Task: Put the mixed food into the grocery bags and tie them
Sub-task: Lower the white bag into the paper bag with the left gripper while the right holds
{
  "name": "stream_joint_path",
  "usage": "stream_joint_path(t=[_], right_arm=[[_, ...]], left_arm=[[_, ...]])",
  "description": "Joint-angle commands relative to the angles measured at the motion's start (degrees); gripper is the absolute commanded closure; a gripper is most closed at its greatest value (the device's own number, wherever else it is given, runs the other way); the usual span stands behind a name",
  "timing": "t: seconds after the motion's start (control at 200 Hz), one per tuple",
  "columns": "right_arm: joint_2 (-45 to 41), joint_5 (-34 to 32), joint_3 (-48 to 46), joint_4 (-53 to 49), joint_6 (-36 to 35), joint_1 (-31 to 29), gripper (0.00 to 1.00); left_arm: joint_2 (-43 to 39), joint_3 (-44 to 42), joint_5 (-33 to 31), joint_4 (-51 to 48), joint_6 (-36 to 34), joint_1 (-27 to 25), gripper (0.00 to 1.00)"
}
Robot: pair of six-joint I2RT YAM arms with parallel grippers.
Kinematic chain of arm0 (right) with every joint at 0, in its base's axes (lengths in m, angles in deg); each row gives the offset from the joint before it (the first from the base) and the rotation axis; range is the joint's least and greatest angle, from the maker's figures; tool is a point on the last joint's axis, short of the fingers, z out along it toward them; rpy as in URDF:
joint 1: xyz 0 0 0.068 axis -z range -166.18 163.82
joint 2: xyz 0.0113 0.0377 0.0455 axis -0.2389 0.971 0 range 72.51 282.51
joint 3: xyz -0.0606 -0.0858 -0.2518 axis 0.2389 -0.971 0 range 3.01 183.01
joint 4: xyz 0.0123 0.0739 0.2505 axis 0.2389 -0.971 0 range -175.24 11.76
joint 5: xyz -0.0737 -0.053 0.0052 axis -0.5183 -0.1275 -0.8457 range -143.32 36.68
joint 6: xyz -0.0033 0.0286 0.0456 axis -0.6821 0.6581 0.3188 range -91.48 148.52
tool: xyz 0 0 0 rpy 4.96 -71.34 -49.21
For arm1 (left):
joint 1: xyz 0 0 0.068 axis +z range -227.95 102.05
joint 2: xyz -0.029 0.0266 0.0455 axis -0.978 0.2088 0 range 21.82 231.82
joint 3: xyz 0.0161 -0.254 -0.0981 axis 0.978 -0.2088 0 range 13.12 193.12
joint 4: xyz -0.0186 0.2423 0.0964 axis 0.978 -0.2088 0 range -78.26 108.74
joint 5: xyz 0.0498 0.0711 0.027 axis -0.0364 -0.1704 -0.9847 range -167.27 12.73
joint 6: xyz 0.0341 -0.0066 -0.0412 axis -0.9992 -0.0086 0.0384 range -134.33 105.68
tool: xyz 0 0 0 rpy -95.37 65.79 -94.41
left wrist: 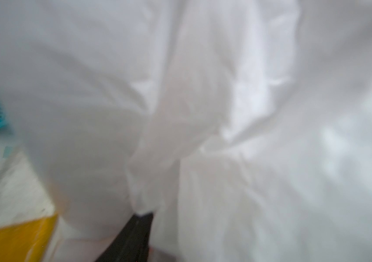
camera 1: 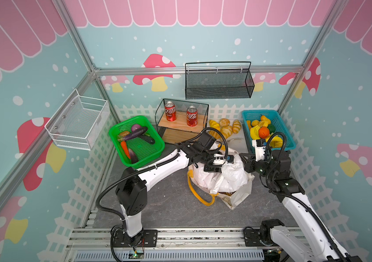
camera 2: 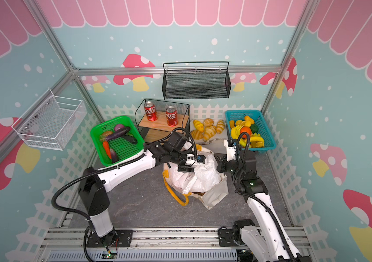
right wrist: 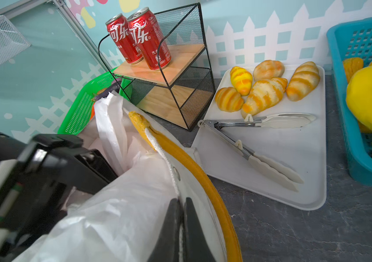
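In both top views the white plastic grocery bag (camera 1: pixel 228 174) (camera 2: pixel 200 174) sits bunched inside the cream tote (camera 1: pixel 239 195) (camera 2: pixel 214 195) with yellow handles. My left gripper (camera 1: pixel 212 169) presses down into the bag's top. The left wrist view is filled with white plastic (left wrist: pixel 225 113). Only one black finger (left wrist: pixel 132 236) shows there, with no second finger beside it, so the jaws stand apart. My right gripper (camera 1: pixel 244 157) (right wrist: pixel 181 202) is shut on the tote's rim (right wrist: pixel 194 181). A purple onion (camera 1: pixel 135 127) and a carrot (camera 1: pixel 125 147) lie in the green basket (camera 1: pixel 155 138). The bags' contents are hidden.
At the back stands a wire shelf with two red cans (camera 1: pixel 181 118). Beside it is a white tray (right wrist: pixel 271 158) with bread rolls and tongs, then a blue fruit basket (camera 1: pixel 268 131). Two mesh baskets hang on the walls (camera 1: pixel 78 122) (camera 1: pixel 219 81).
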Motion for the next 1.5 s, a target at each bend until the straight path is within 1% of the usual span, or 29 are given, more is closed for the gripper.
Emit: stream_joint_path(t=[0.0, 0.08, 0.16, 0.265, 0.32, 0.415, 0.475, 0.565, 0.635, 0.765, 0.886, 0.991, 1.171, 1.276, 1.366, 1.496], right_arm=[[-0.7, -1.5, -0.7, 2.3, -0.7, 0.4, 1.0], [-0.9, -2.3, -0.5, 1.9, -1.0, 0.6, 1.0], [-0.9, -2.2, -0.2, 1.6, -1.1, 0.8, 1.0], [-0.6, -1.7, 0.0, 1.7, -0.7, 0.8, 1.0], [-0.4, -1.5, 0.0, 1.6, -0.7, 0.9, 1.0], [-0.4, -1.4, 0.1, 1.7, -0.5, 1.0, 1.0], [-0.5, -1.0, 0.1, 1.6, -0.2, 1.1, 1.0], [-0.7, -0.8, 0.1, 1.4, -0.1, 1.2, 1.0], [-1.0, -0.9, 0.0, 1.1, -0.1, 1.3, 1.0], [-1.2, -0.8, 0.0, 0.8, 0.1, 1.5, 1.0], [-1.5, -0.7, 0.6, 0.5, 0.1, 2.1, 1.0], [-1.4, -0.4, 0.9, 0.5, 0.5, 2.9, 1.0], [-1.2, 0.0, 0.1, 1.5, 1.6, 4.2, 1.0], [-0.9, 0.2, -0.9, 2.6, 2.0, 4.7, 1.0], [-0.8, 0.1, -1.6, 3.0, 1.9, 4.9, 1.0], [-1.2, -0.4, -2.1, 2.9, 1.4, 5.2, 1.0]], left_arm=[[-9.4, -3.9, -0.9, 6.4, 4.7, 0.0, 0.33], [-13.7, -6.9, -0.6, 6.7, 5.7, 0.4, 0.29], [-17.7, -9.2, 0.2, 7.0, 7.3, 0.3, 0.29], [-20.4, -12.1, 6.5, 13.6, 15.0, -0.1, 0.3], [-19.9, -13.1, 7.8, 17.6, 18.9, -1.7, 0.32], [-16.4, -12.3, 5.8, 19.8, 20.7, -5.1, 0.36], [-13.5, -10.9, 4.1, 19.6, 20.8, -6.1, 0.39], [-9.3, -8.7, 2.5, 18.0, 20.8, -6.5, 0.47], [-6.4, -7.9, 1.6, 17.6, 20.0, -6.5, 0.5], [0.3, -3.8, -3.5, 12.7, 17.4, -6.4, 0.58], [5.9, -2.1, -8.3, 11.4, 14.8, -6.2, 0.59], [10.3, -1.3, -9.2, 11.3, 13.8, -5.9, 0.6], [14.9, -1.1, -8.6, 12.8, 12.7, -5.8, 0.6], [14.4, -1.0, -7.0, 13.4, 13.2, -5.8, 0.59], [10.4, -1.9, -4.3, 15.0, 15.6, -5.8, 0.53], [0.2, -7.2, -1.7, 21.8, 20.7, -5.7, 0.42]])
